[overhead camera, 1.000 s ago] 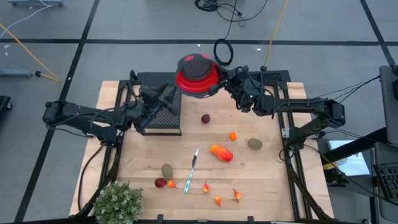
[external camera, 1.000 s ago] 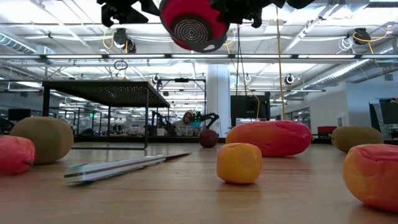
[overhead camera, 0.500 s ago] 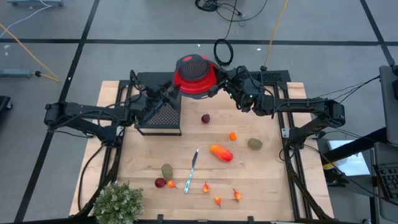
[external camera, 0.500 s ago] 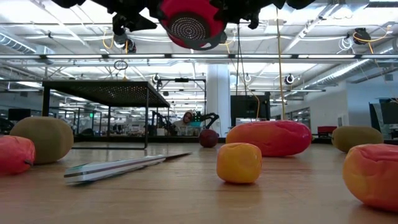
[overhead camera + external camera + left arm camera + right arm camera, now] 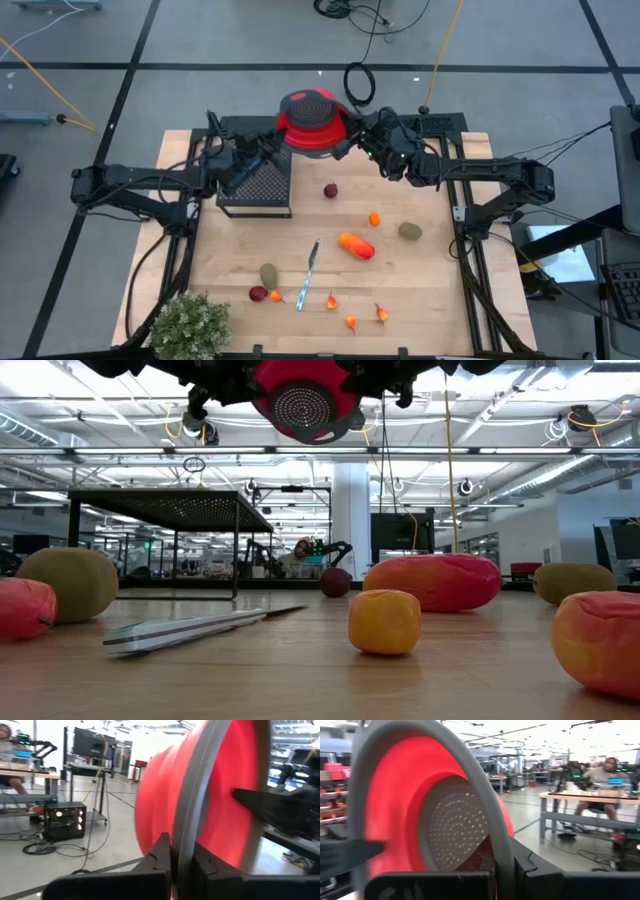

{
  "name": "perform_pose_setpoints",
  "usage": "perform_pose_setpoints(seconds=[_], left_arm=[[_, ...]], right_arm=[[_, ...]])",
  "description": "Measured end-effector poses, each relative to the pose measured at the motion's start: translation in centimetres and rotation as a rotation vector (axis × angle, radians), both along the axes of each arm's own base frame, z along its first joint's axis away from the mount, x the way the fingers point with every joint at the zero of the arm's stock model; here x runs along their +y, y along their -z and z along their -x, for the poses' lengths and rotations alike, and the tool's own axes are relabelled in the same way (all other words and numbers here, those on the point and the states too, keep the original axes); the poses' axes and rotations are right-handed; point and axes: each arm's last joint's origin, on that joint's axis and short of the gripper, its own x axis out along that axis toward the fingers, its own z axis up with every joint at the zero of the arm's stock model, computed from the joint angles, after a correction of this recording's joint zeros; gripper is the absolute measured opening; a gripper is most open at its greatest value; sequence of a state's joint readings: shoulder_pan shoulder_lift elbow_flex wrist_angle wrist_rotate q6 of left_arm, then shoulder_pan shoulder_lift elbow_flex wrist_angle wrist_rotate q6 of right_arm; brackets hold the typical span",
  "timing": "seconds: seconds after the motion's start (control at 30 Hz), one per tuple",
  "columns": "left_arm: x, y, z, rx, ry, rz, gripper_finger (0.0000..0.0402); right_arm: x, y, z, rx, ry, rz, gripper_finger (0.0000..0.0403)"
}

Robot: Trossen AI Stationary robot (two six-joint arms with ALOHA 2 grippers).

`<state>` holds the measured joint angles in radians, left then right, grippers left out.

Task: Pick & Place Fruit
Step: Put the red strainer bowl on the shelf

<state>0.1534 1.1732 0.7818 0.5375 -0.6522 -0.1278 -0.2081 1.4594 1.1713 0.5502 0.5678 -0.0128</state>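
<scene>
A red colander (image 5: 313, 120) with a grey rim hangs high over the table's far middle; in the low view the colander (image 5: 305, 400) shows its perforated bottom. My left gripper (image 5: 272, 148) is shut on its left rim and my right gripper (image 5: 352, 140) on its right rim. The fruit lies on the wooden table: a dark-red ball (image 5: 330, 190), an orange ball (image 5: 374, 218), an olive oval (image 5: 410, 231), a long orange-red fruit (image 5: 356, 245), another olive oval (image 5: 268, 274) and small red-orange bits (image 5: 350, 321). My left gripper pinches the colander's grey rim (image 5: 184, 837) between its two fingers (image 5: 161, 856), one on the red outer wall's side and one on the other. It comes nearly level from the table's left. The colander is lifted clear of the table. My right gripper pinches the grey rim (image 5: 501, 851) on the opposite side between its two fingers (image 5: 525, 866), coming nearly level from the table's right. The perforated bottom (image 5: 457, 832) and red inner wall face this wrist view. The colander hangs clear of the table.
A black mesh rack (image 5: 258, 185) stands at the far left, under my left arm. A knife (image 5: 309, 272) lies in the table's middle near the fruit. A bushy grey-green plant (image 5: 190, 325) sits at the near left corner.
My left gripper has moved toward the table's right and far edge, up to the colander, and has shut on its rim. The colander has shifted slightly toward the left; my right gripper has kept its hold.
</scene>
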Motion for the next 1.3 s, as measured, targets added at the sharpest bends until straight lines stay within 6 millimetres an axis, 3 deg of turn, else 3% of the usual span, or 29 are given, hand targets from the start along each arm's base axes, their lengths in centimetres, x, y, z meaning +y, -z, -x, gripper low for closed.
perform_pose_setpoints(seconds=[0.37, 0.57, 0.97, 1.3], left_arm=[[0.3, 0.3, 0.3, 0.061, -0.069, -0.002, 0.0004], [0.8, 0.4, 0.4, 0.067, -0.083, 0.000, 0.0003], [1.9, 0.6, 1.3, 0.016, -0.116, 0.114, 0.0002], [2.5, 0.1, 3.7, -0.025, -0.142, 0.233, 0.0002]], right_arm=[[0.0, 1.0, -0.2, 0.154, -0.045, 0.023, 0.0060], [-0.2, 1.8, -0.1, 0.239, -0.044, 0.003, 0.0118], [-0.3, 1.9, -0.1, 0.250, -0.031, 0.002, 0.0227], [0.1, 0.5, 1.8, 0.278, -0.026, -0.005, 0.0256]])
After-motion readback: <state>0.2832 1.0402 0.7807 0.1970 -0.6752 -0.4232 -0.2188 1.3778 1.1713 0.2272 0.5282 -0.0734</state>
